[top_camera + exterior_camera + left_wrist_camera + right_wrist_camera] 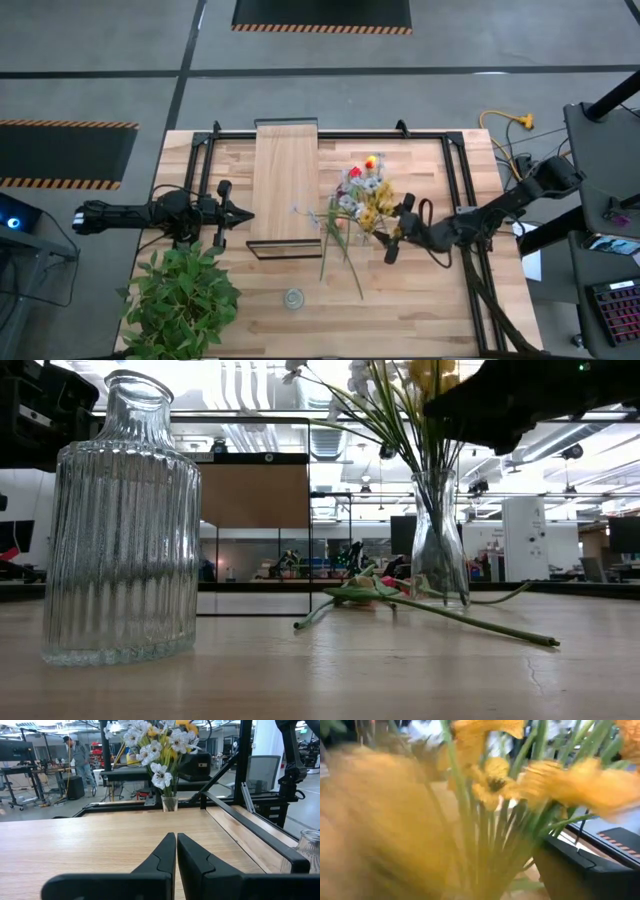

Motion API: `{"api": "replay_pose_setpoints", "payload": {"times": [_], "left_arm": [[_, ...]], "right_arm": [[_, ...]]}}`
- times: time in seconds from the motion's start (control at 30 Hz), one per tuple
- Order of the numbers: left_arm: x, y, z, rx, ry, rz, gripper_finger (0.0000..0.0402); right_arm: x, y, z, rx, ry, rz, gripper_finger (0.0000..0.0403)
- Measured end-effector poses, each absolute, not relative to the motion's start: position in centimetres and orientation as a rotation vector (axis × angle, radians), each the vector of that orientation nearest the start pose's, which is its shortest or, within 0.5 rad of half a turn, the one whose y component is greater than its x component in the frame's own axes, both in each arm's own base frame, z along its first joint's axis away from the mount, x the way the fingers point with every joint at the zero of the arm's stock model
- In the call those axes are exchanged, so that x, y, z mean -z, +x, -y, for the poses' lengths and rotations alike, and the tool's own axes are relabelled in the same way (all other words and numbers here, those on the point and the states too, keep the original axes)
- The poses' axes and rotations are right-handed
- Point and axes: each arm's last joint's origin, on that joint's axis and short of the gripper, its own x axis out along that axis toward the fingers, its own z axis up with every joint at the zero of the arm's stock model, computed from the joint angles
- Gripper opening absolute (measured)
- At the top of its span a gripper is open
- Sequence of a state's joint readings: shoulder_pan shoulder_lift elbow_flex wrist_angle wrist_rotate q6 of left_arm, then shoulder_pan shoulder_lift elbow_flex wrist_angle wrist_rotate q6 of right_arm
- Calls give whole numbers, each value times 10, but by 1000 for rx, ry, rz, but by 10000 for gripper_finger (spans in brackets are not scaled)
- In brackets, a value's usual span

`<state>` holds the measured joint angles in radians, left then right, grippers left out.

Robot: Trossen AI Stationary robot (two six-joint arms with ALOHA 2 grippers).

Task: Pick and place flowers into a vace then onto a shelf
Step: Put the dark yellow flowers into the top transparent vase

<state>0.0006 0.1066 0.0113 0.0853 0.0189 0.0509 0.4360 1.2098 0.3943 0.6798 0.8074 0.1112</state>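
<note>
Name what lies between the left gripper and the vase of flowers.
In the high view, the shelf lies between the left gripper and the flowers.

Workshop hall lying around a butcher-block table (420,300)

Grey concrete floor (120,60) is spreading around the table, crossed by dark seams and carrying black mats (60,152) edged in orange-and-black stripes. Ceiling lights (250,405) are glowing among overhead pipes. A person (79,757) is standing far back beside workbenches, and a keyboard (612,300) is sitting on a side desk.
</note>
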Motion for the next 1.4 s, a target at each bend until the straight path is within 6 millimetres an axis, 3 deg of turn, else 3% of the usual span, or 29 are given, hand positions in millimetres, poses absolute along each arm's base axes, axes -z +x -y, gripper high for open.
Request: {"api": "replay_pose_setpoints", "payload": {"times": [0.27, 0.63, 0.83, 1.4], "left_arm": [[-167, 104, 0, 19, 51, -10, 0], [-165, 104, 0, 19, 51, -35, 0], [-165, 104, 0, 19, 51, -36, 0], [-164, 104, 0, 19, 50, -40, 0]], "right_arm": [[-208, 220, -82, 380, -13, -232, 284], [-237, 223, -83, 460, 67, -455, 330], [-256, 224, -89, 363, 118, -520, 346], [-287, 198, -101, 442, 243, -700, 347]]}}
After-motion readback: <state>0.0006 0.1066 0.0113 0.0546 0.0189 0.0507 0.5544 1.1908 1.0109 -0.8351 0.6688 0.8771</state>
